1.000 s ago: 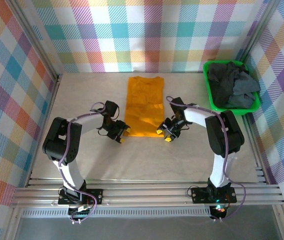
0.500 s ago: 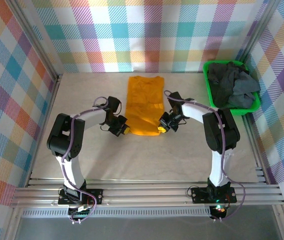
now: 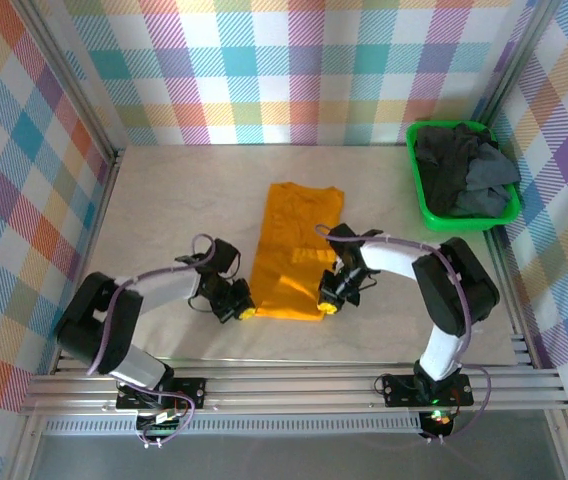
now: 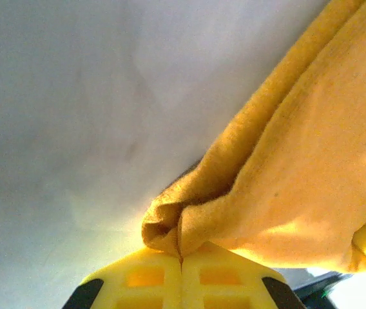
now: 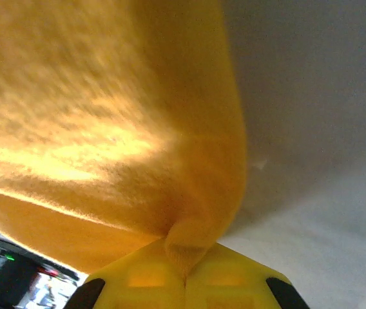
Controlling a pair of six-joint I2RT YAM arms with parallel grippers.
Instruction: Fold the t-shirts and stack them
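On the near half of the table we find the orange shirt, dragged nearer the bases than a second ago. Left gripper and right gripper, open then, now clench its near corners; folding appears underway.

Bare table left; green basket (seemingly full) far right.

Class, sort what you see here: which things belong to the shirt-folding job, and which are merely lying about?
Job: orange t-shirt, pinched by left gripper and right gripper; dark grey t-shirts.
Lying about: green basket holding them; table.
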